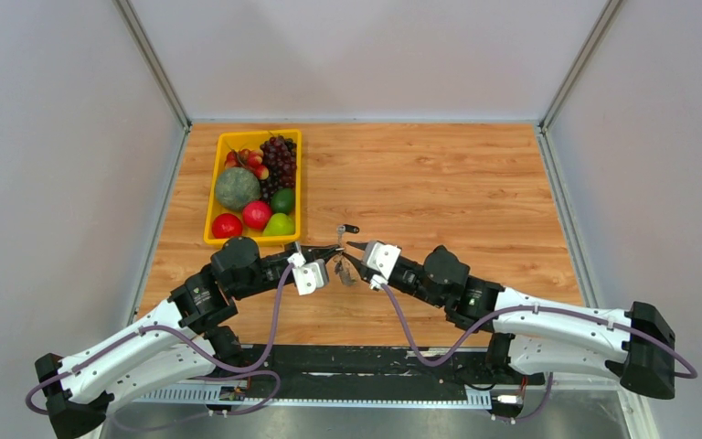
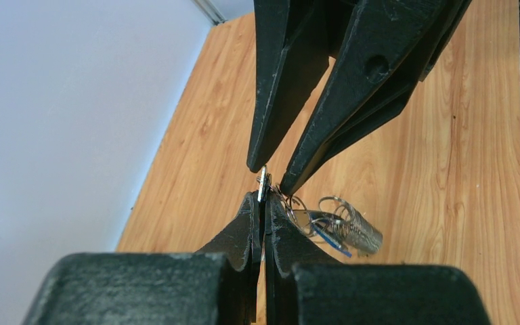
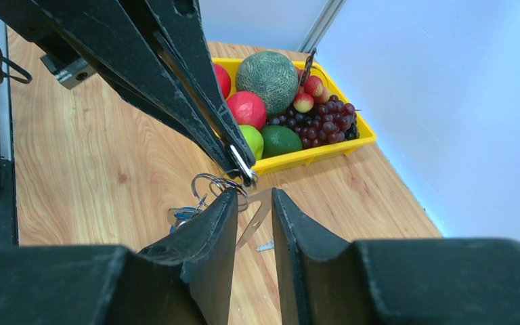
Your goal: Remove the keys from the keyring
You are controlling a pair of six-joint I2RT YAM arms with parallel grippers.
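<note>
My left gripper (image 1: 324, 252) is shut on a thin silver ring edge (image 2: 263, 184) of the keyring bunch, held above the table. The grey coil-like keyring (image 2: 353, 228) hangs beside its fingers with a blue-headed key (image 2: 330, 241); the bunch shows in the top view (image 1: 343, 272). My right gripper (image 1: 352, 245) faces it tip to tip, open, its fingertips (image 2: 288, 184) right at the held ring. In the right wrist view the rings (image 3: 210, 184) and a flat silver piece (image 3: 257, 217) lie beyond its open fingers (image 3: 227, 203). One black-headed key (image 1: 348, 229) hangs from the bunch.
A yellow tray (image 1: 217, 187) of fruit, with a melon, grapes, red and green fruit, stands at the back left, close behind the left gripper. Grey walls enclose the wooden table (image 1: 457, 192). A black rail runs along the near edge.
</note>
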